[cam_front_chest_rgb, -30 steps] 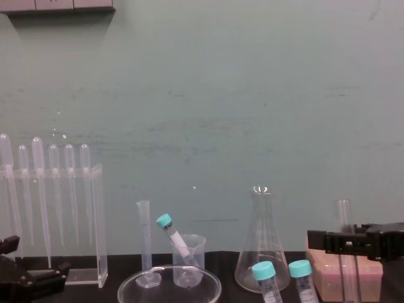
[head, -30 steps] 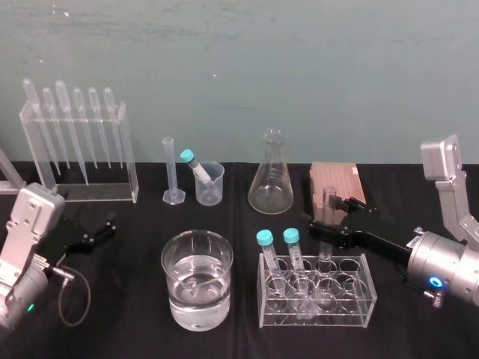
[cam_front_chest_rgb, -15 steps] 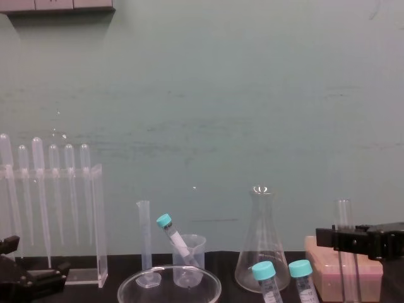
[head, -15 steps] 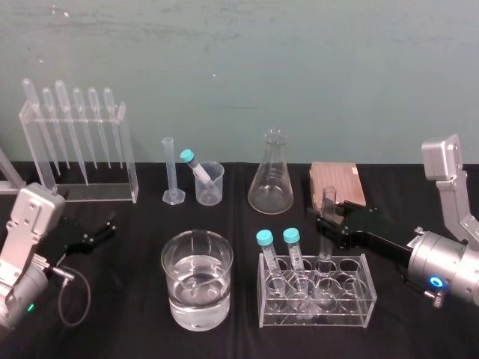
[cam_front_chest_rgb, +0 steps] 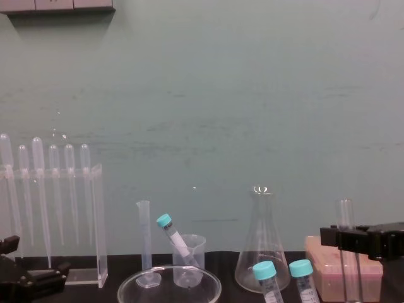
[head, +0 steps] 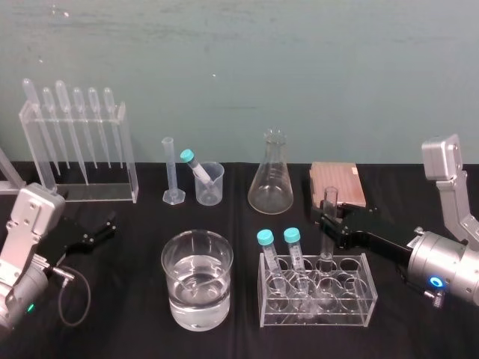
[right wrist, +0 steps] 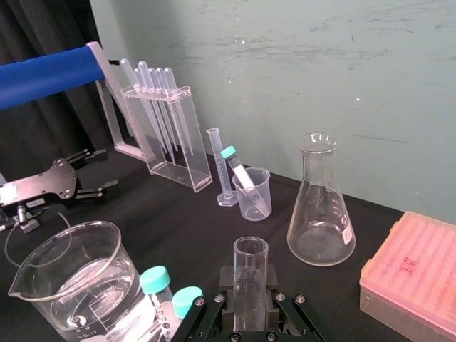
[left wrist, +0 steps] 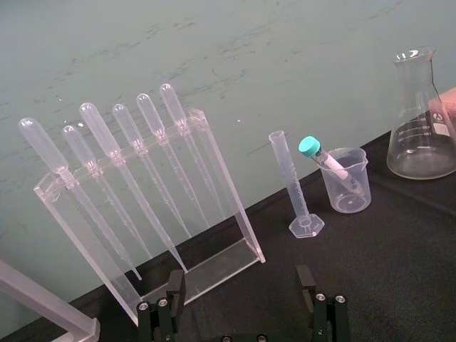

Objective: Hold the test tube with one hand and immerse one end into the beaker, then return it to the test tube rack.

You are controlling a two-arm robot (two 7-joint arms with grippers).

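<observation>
Straddling racked test tube (head: 330, 200): right gripper (head: 328, 228), clamp cannot tell. Likely pick-up; next, lift straight up. Idle left gripper (head: 111, 226) wide, worktop (head: 150, 217) left edge.

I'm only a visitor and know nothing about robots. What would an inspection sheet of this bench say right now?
Surface: black table, no spills seen.
Job's things: test tube upright, lower end in the rack; big beaker in front, left of the rack, holding water.
Clutter: small beaker with a capped tube, two teal-capped tubes in the rack, flask, cylinder, pipette stand, box.
Grippers: right gripper jaws shut on the test tube above the rack; left gripper open, idle at the table's left.
Cables: one loop by the left arm.
Surroundings: teal wall behind.
</observation>
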